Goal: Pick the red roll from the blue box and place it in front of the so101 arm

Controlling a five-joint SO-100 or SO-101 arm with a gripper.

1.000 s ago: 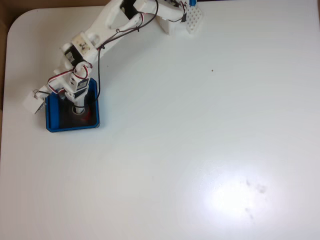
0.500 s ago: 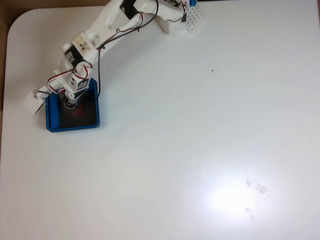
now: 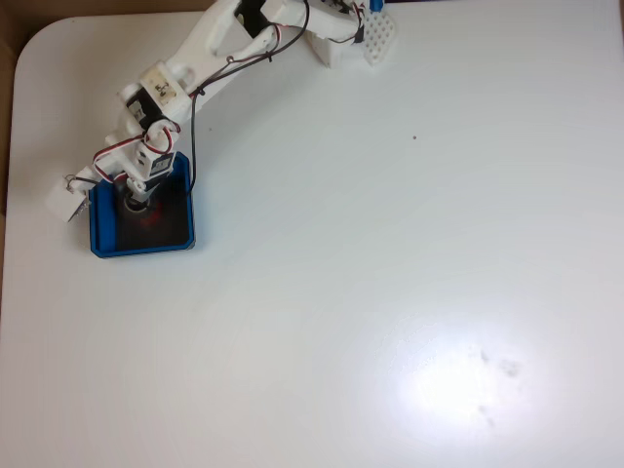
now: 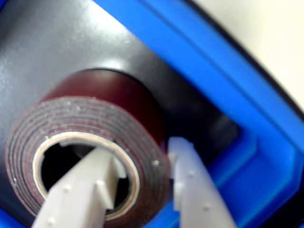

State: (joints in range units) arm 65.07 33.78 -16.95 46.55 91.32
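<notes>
The blue box (image 3: 146,247) sits near the left edge of the white table in the fixed view, and the so101 arm (image 3: 200,54) reaches down into it from the top. Its gripper (image 3: 136,203) is low over the dark floor, with a faint red patch of the red roll (image 3: 154,217) beside it. In the wrist view the red roll (image 4: 90,114) lies on the black floor close to the blue rim (image 4: 213,80). The gripper (image 4: 147,159) straddles the roll's wall. One white finger (image 4: 80,194) is inside the hollow centre, the other is outside, and both press the wall.
A white block (image 3: 66,200) hangs at the tray's left side by the table edge. The arm's base and a white perforated board (image 3: 378,37) stand at the top. Open white tabletop (image 3: 390,292) spreads to the right and below the tray.
Over the last second the gripper head shifted slightly up and left inside the tray, and the roll's pale core moved with it. Nothing has visibly moved in the last half second.
</notes>
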